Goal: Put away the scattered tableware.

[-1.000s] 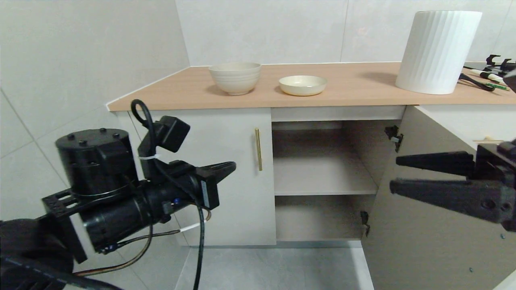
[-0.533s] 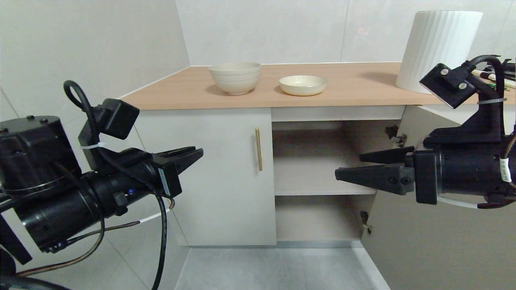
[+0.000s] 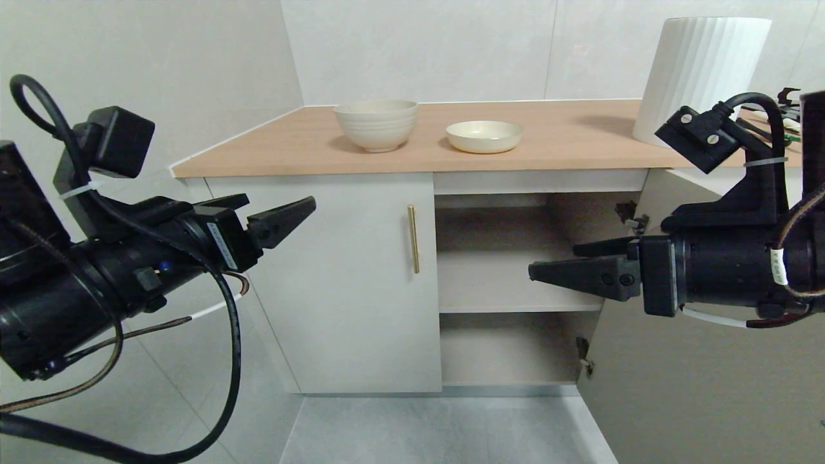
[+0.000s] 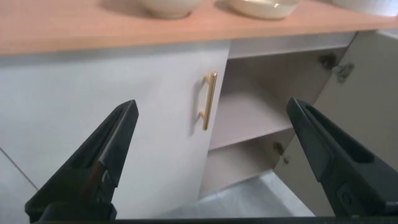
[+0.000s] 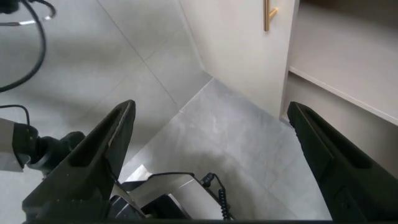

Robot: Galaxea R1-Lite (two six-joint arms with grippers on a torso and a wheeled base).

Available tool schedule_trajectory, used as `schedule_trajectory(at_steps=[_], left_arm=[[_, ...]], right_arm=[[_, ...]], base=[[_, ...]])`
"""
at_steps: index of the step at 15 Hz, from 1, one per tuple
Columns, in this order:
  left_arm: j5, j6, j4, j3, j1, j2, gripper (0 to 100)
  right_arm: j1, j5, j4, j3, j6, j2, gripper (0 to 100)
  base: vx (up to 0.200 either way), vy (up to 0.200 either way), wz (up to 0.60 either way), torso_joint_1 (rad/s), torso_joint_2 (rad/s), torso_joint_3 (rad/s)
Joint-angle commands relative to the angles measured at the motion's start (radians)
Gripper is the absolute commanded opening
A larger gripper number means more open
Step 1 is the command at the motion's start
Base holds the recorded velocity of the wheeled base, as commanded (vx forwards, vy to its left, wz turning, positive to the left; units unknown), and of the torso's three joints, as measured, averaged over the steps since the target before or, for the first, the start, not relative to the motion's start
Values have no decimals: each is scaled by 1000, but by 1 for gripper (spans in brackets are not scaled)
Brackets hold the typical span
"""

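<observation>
A deep cream bowl (image 3: 376,124) and a shallow cream dish (image 3: 484,136) stand on the wooden counter (image 3: 580,138), above the cabinet. The left wrist view catches both along its edge, the bowl (image 4: 166,6) and the dish (image 4: 261,7). My left gripper (image 3: 277,207) hangs open and holds nothing, in front of the closed left door, below the counter's edge. Its fingers (image 4: 106,162) stand wide apart. My right gripper (image 3: 554,260) is open too, level with the shelf (image 3: 515,283) in the open right half, pointing left. Between its fingers (image 5: 102,149) lies the floor.
The closed left door carries a gold handle (image 3: 413,238). The right door (image 3: 677,386) stands swung open beside my right arm. A tall white ribbed cylinder (image 3: 699,77) stands at the counter's right end, with small tools (image 3: 789,96) behind it. A tiled wall closes off the left.
My right arm has swung in from the right edge to the front of the open cabinet. My left arm has risen and drawn back to the left. The tableware has not moved.
</observation>
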Motion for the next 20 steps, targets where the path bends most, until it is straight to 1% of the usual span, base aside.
schedule_trajectory(at_steps=[1,3,8,12,18,19,20], left_arm=[[0,0,1,-2,-6,-15,100],[1,0,2,-4,-6,-16,100],[0,0,67,-19,-6,-39,100],[-2,-2,62,-17,-5,-41,100],[-3,3,67,-25,-5,-68,100],[-3,1,67,-28,-5,-68,100],[-3,-11,67,-28,-5,-70,100]], right_arm=[[0,1,-2,0,0,2,100],[0,1,-2,0,-1,2,100],[0,1,-2,2,0,-2,100],[0,1,-2,2,0,-2,100],[0,1,-2,2,0,-1,100],[0,1,-2,2,0,-1,100],[0,1,-2,2,0,-1,100]], base=[[0,0,0,0,0,0],[0,0,0,0,0,0],[200,0,0,2,0,4],[200,0,0,5,1,2],[0,0,0,0,0,0],[0,0,0,0,0,0],[0,0,0,0,0,0]])
